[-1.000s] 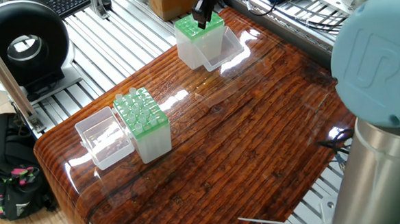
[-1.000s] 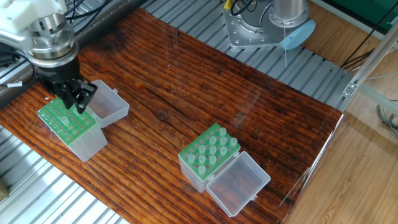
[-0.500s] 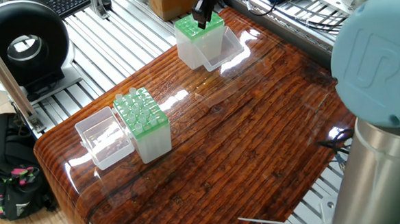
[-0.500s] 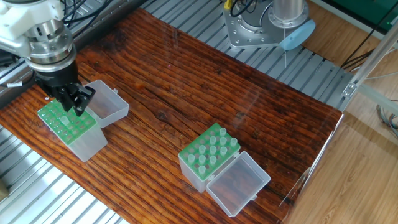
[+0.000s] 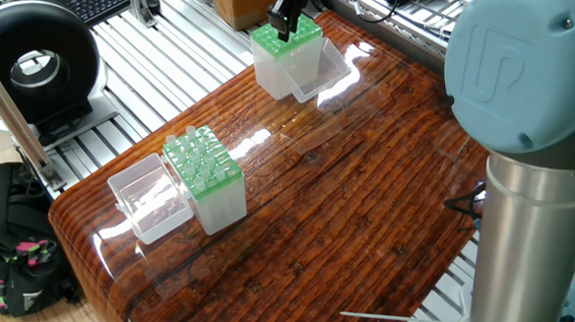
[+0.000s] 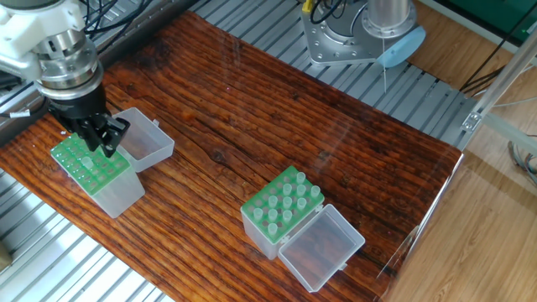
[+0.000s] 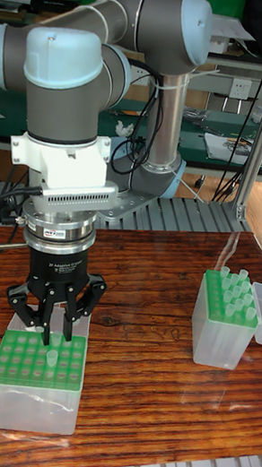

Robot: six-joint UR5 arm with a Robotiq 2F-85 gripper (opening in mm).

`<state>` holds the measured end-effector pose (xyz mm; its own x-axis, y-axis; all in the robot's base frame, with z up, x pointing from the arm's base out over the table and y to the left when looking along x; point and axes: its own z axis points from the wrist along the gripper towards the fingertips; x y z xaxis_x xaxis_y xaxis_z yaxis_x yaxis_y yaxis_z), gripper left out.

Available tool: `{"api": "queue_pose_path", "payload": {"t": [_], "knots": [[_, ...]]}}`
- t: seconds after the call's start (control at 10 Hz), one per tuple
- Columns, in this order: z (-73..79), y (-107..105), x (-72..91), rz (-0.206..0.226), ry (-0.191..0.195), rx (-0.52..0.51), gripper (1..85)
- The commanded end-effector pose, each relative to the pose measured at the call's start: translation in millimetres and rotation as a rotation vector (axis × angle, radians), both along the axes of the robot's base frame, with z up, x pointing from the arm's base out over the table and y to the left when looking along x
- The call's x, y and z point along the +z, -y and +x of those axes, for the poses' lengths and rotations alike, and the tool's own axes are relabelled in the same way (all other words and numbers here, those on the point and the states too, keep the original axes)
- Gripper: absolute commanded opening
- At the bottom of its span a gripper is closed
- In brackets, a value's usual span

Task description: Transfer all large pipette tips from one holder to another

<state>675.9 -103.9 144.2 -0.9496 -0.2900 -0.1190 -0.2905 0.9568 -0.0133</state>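
Note:
Several large pipette tips (image 6: 285,206) stand in the green-topped holder (image 6: 262,228) near the table's right end; this holder is also visible in the tall fixed view (image 7: 222,333) and in one fixed view (image 5: 213,191). The second green holder (image 6: 94,174) sits at the far left end (image 7: 33,397). One whitish tip (image 7: 52,358) stands upright in it. My gripper (image 7: 56,334) hangs just beside that tip, fingers slightly apart, nothing held. From the other side, the gripper (image 5: 287,25) hovers over the same holder (image 5: 284,55).
Each holder has a clear hinged lid lying open beside it (image 6: 144,144) (image 6: 322,247). The arm's base (image 6: 361,33) is bolted behind the table. A black round device (image 5: 31,61) and a backpack (image 5: 10,235) sit off the table's end.
The gripper shifted only slightly over the left holder. The arm's large elbow has swung further into one fixed view. The tip stays standing in the grid.

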Motion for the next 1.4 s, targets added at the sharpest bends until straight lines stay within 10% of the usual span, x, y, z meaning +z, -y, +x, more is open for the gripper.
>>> {"api": "queue_pose_path", "payload": {"t": [0.0,1.3], "knots": [[1.4,-1.0,-0.6,0.007,0.000,0.001,32.3],[-3.3,-3.3,6.1,0.007,-0.005,-0.020,7.3]]}}
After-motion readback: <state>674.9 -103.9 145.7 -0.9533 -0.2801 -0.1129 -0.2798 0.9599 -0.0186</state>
